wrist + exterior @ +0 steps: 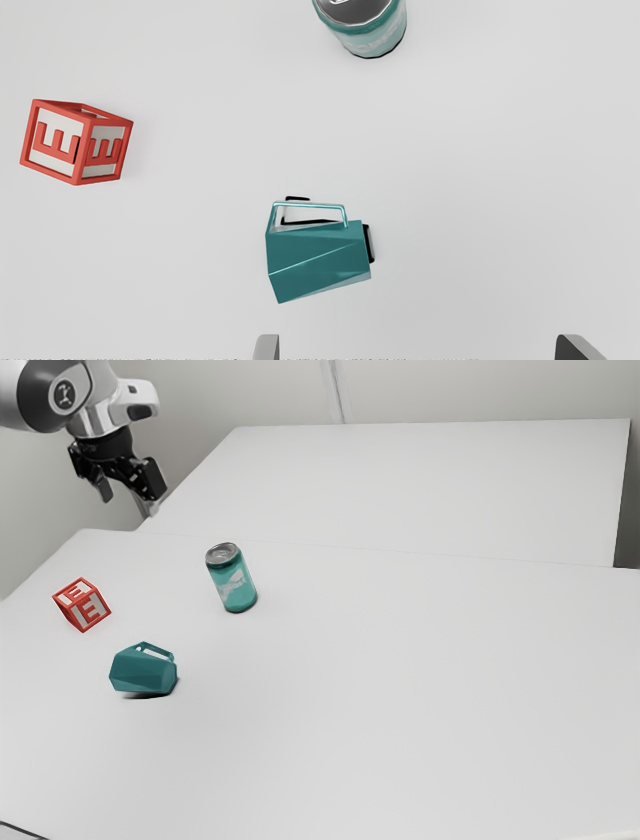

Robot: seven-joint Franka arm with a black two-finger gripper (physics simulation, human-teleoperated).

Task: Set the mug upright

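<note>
The mug point(320, 257) lies on its side on the surface point(380, 700), its handle point(310, 204) directed toward the side where the can stands. The mug body is teal, faceted and smooth, with flat angular panels and light glints along the edges; its material cannot be determined. The handle is a thin, angular loop of the same color.

The fingers point(154, 478) are spaced wide apart, with nothing between them, and are positioned above the surface at the exterior view's upper left. In the wrist view, the tips point(267, 347) are gray and smooth, and the mug lies ahead of them.

The can point(236, 588) stands upright. It is cylindrical, with a silver metallic lid and a teal wall carrying pale lettering that is not legible. The block point(83, 607) is a cube with red raised edges and whitish recessed panels; two faces each bear a raised red letter "E". The mug, the can and the block are set apart from one another. The surface is white, matte and even in texture.
</note>
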